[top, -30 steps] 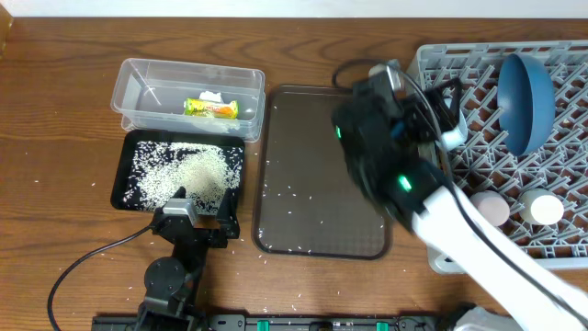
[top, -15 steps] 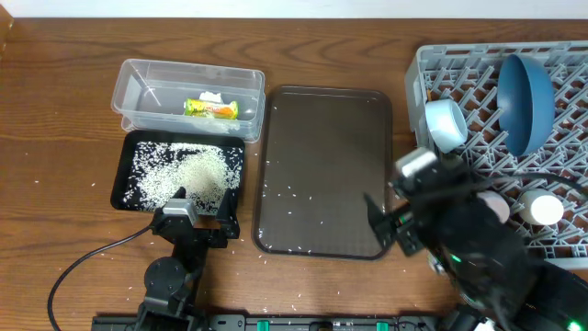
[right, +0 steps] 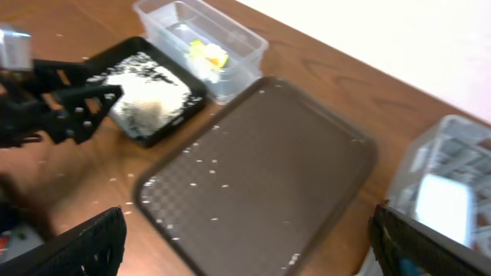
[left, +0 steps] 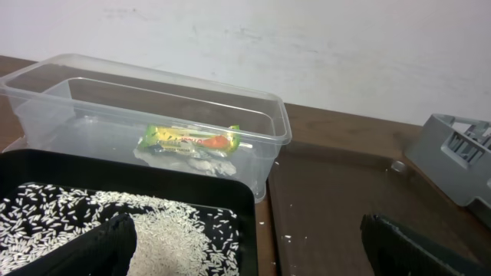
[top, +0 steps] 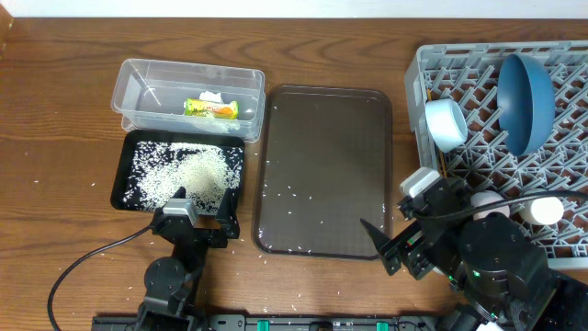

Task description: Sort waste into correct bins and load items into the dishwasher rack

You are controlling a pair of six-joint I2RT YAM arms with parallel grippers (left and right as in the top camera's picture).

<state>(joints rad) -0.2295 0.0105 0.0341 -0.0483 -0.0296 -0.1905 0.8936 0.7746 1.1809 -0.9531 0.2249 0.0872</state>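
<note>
The clear tub (top: pixel 188 95) holds the snack wrapper (top: pixel 211 108) and the white tissue (top: pixel 212 97); both also show in the left wrist view, the wrapper (left: pixel 192 139) over the tissue (left: pixel 201 159). The black tray (top: pixel 125 175) holds the rice (top: pixel 184 175). My left gripper (top: pixel 197 221) is open and empty at that tray's front edge. The grey rack (top: pixel 478 156) holds the blue plate (top: pixel 525 99), the white bowl (top: pixel 446 124), a pink cup (top: pixel 487 204) and a white cup (top: pixel 545 210). My right gripper (top: pixel 386 246) is open and empty at the brown tray's front right corner. I can make out the chopsticks in the grey rack's left side.
The brown serving tray (top: pixel 322 156) lies in the middle with a few rice grains (top: pixel 285 193) on it. More grains lie on the wood near the front edge (top: pixel 276 303). A black cable (top: pixel 83 262) runs left from the left arm's wrist.
My right arm has pulled back from over the rack's left side to the front right of the table. The white bowl now shows in the rack. The left arm has not moved.
</note>
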